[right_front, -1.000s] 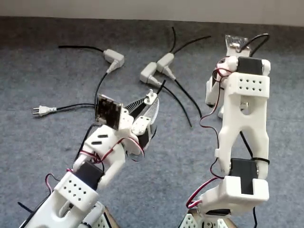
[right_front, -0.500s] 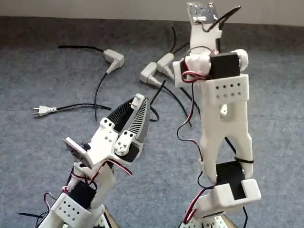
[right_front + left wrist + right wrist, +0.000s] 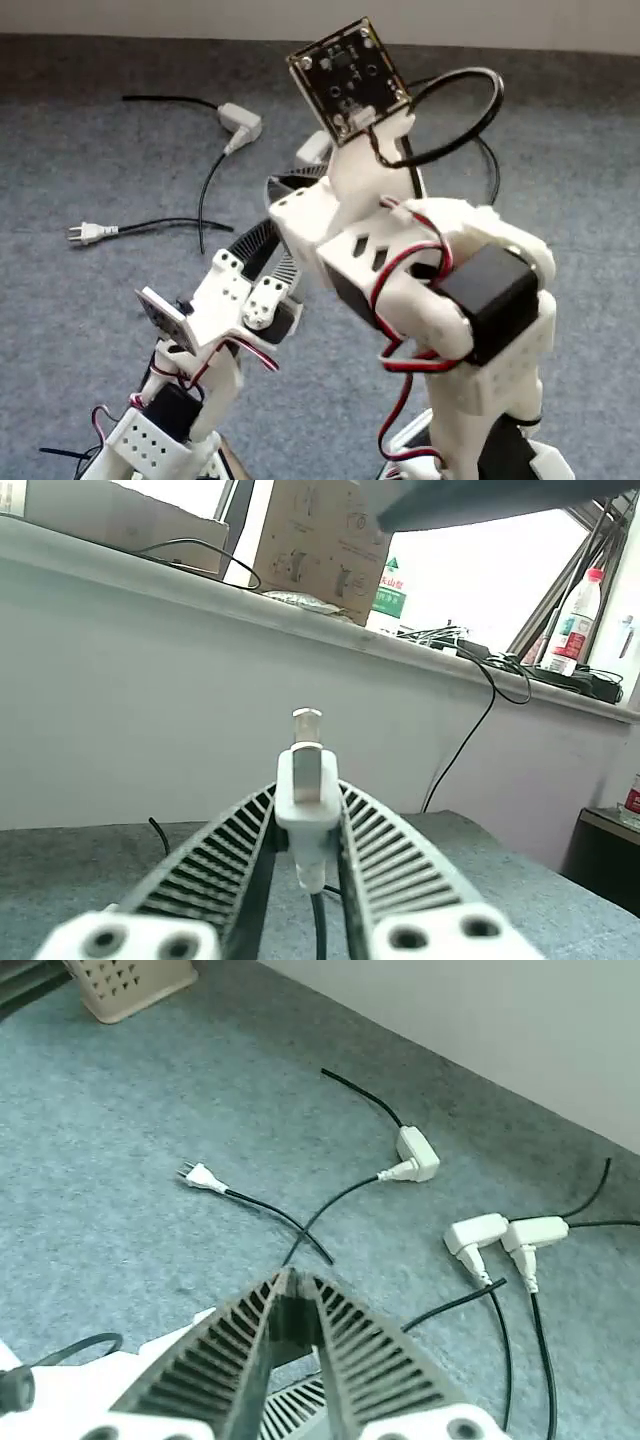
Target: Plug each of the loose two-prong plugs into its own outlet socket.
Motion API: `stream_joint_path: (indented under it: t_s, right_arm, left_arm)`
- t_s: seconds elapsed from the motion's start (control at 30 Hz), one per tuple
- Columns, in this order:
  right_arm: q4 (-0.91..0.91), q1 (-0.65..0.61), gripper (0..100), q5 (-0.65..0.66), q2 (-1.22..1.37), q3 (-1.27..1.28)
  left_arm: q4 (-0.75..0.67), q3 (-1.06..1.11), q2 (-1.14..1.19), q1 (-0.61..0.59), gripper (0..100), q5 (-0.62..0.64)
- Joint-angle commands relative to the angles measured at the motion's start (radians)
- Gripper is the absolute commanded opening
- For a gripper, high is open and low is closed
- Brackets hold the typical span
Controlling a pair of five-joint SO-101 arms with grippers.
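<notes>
Left jaws: clamped on white two-prong plug (image 3: 306, 780), prongs pointing outward. Right jaws: pressed together, raised over desk (image 3: 100, 1110).

Grey carpet (image 3: 80, 150) is seen underneath. A plug (image 3: 85, 233) is laid out left, a socket (image 3: 240, 122) beyond it, two sockets (image 3: 478, 1232) side by side, black cords (image 3: 205, 190) trailed across.

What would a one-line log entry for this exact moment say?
left gripper: shut on held plug, prongs outward | right gripper: shut, empty | loose plug: on carpet | three sockets: on carpet
</notes>
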Motion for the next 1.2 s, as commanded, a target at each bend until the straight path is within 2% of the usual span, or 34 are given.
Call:
stream_joint_path:
  t_s: [0.0,0.07,0.17,0.23,0.53,0.73,1.03,1.17]
  right_arm:
    - [0.039,-0.076,0.7,0.012,-0.079,0.008]
    - [0.035,-0.093,0.7,0.020,-0.108,0.099]
    - [0.015,-0.127,0.7,0.140,-0.133,0.294]
    - [-0.021,-0.120,0.7,0.157,-0.148,0.404]
    - [-0.363,0.028,0.7,0.161,-0.297,0.791]
    - [-0.479,0.104,0.7,0.288,-0.320,0.855]
    - [-0.650,0.305,0.7,0.295,-0.317,0.901]
    - [-0.699,0.348,0.7,0.295,-0.320,0.978]
  left_arm:
    - [0.002,0.022,-0.013,0.007,1,0.005]
    - [0.000,0.022,-0.013,0.007,1,0.005]
    - [-0.002,0.022,-0.013,0.007,1,0.005]
    - [-0.002,0.022,-0.013,0.007,1,0.005]
    - [0.002,0.021,-0.016,0.007,1,0.008]
    - [0.002,0.021,-0.018,0.007,1,0.008]
    - [0.002,0.021,-0.018,0.005,1,0.008]
    - [0.002,0.021,-0.016,0.005,1,0.008]
